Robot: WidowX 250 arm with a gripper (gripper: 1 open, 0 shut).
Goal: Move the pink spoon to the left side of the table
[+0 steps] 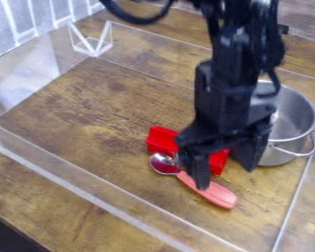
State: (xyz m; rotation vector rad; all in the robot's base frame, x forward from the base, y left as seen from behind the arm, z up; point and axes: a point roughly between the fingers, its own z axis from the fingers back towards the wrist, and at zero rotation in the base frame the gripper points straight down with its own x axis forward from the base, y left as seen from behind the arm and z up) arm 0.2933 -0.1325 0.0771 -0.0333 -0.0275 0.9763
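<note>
Pink spoon [200, 183] lies on the counter [82, 118] beside a red block [167, 141], under the wide-open, empty tool [220, 169]. Light and rigid, its thick plastic handle looks the surest grip; the metal bowl seems slippery.

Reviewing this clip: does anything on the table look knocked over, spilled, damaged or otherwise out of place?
Nothing stands out. The pot stands upright, the red block lies flat beside it, and the pink spoon lies flat on the table. The open gripper hangs over the spoon.
</note>
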